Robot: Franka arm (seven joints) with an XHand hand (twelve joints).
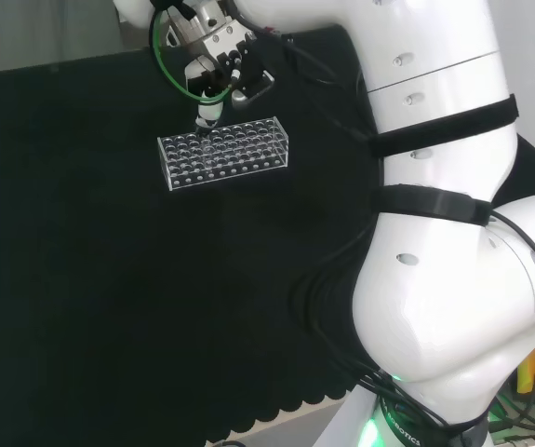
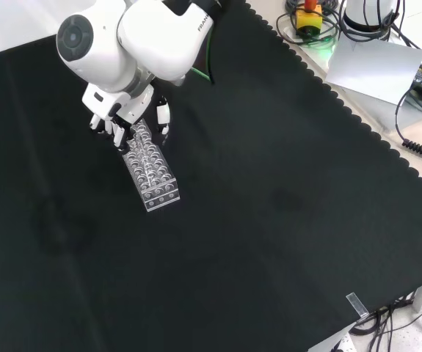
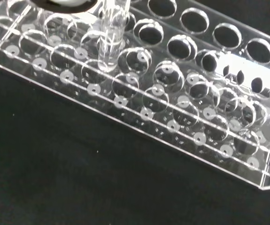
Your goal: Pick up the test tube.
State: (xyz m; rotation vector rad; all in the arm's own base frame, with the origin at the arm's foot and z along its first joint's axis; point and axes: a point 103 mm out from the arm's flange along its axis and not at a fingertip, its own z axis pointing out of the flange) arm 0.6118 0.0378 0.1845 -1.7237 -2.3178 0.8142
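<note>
Hand [image 1: 213,67] hovers at the clear plastic rack's [image 1: 225,153] 12 o'clock edge, fingers apart, not yet closed on the clear glass test tube [image 3: 110,37] standing in a hole; a tilted lift could jam it, dragging the rack across the black-clothed tabletop [image 2: 269,220].

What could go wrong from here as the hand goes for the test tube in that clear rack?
The test tube stands in a hole of the light, clear rack; a tilted pull may jam it and lift or drag the rack along. The tube is clear glass or plastic, so it may slip. The hand crowds the rack's end and may knock it.
</note>
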